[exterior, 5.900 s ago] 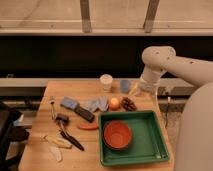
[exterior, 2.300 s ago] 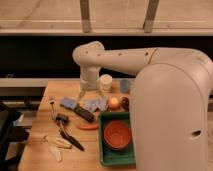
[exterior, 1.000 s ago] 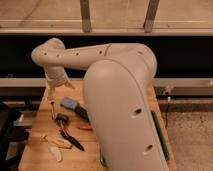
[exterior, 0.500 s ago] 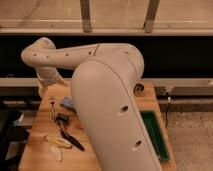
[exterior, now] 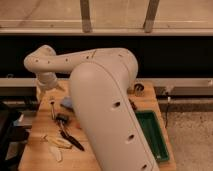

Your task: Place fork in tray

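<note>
The big white arm (exterior: 100, 90) swings across to the left end of the wooden table (exterior: 34, 154). Its pincer (exterior: 42, 93) hangs well above the table there, and I cannot tell whether it is spread or pressed together. The slim silvery metal fork (exterior: 52, 109) lies on the table just right of the pincer. The shallow dark-green plastic tray (exterior: 156, 137) sits well off to the pincer's right, partly hidden by the arm.

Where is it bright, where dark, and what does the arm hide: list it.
Camera view: soft, even light; the window band along the top is brightest, the wall under it darkest; the arm fills the middle and hides most of the tray; the gripper hangs well above the table's left rear corner.
</note>
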You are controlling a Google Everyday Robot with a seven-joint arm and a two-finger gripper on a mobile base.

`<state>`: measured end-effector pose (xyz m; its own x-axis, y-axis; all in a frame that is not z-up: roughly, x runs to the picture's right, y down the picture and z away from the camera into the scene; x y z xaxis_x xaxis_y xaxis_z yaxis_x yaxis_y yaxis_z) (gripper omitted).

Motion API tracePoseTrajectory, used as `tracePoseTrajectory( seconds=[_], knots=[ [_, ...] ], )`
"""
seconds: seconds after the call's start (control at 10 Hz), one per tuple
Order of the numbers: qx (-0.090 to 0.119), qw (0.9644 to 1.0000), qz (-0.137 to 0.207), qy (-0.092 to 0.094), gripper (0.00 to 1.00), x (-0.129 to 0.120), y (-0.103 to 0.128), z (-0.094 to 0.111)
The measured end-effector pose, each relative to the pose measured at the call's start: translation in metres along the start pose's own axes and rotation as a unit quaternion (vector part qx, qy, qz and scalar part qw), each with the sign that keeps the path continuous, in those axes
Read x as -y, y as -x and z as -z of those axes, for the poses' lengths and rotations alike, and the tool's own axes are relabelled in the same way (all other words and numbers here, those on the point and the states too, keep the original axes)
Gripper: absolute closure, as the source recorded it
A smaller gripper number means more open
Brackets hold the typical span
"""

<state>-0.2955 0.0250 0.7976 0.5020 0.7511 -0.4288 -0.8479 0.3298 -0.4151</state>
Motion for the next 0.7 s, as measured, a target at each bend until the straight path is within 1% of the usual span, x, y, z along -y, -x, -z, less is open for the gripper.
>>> tracePoseTrajectory(
  seconds=[0.2,0.3,0.5,0.7],
  knots=[
    [-0.005,0.9998,0.011,0.014,0.2,-0.013,0.009,-0.019],
    [-0.009,0.9995,0.017,0.024,0.2,-0.017,0.011,-0.028],
    [-0.021,0.9977,0.034,0.054,0.2,-0.028,0.011,-0.04],
    [-0.024,0.9975,0.035,0.057,0.2,-0.027,0.01,-0.041]
  ],
)
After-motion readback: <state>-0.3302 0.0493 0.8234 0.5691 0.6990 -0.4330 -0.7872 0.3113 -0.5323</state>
